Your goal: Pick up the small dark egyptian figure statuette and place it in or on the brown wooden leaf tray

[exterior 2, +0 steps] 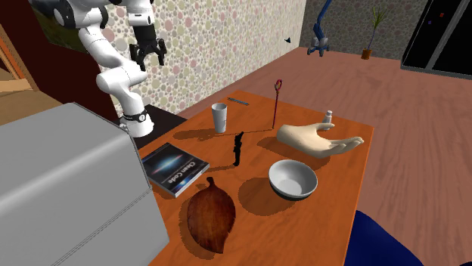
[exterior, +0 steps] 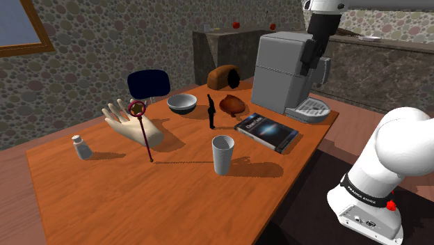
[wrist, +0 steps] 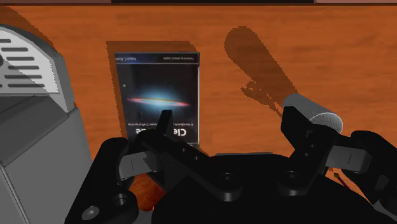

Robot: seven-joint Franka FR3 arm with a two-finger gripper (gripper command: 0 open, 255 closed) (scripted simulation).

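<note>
Looking down over the orange-brown table (exterior: 139,202), we find the small black statuette (exterior: 210,111) standing upright near its middle, a thin dark figure between the grey bowl (exterior: 182,104) and the brown leaf tray (exterior: 233,104). From the shoulder view it seems just beside the tray. The second exterior view shows us a strip of table between the two, so they are near but apart. The tray lies flat, its stem end turned toward the statuette.

We see the gripper (exterior 2: 148,57) hanging high above the table, on the side nearest the stand and well apart from the statuette. Its fingers (wrist: 298,130) are spread wide and clasp nothing. Through the gap between them we look down on a dark book (wrist: 159,89) with a galaxy on its cover, lying flat on the table. Beside the book stands a large grey coffee machine (exterior: 285,76).

Elsewhere on the table we note a white cup (exterior: 223,154) near the book, a pale model hand (exterior: 132,125) lying palm up, a red wand (exterior: 144,129) standing on end before it, and a small shaker (exterior: 81,146) toward the far corner. A brown loaf (exterior: 224,76) sits behind the tray.
</note>
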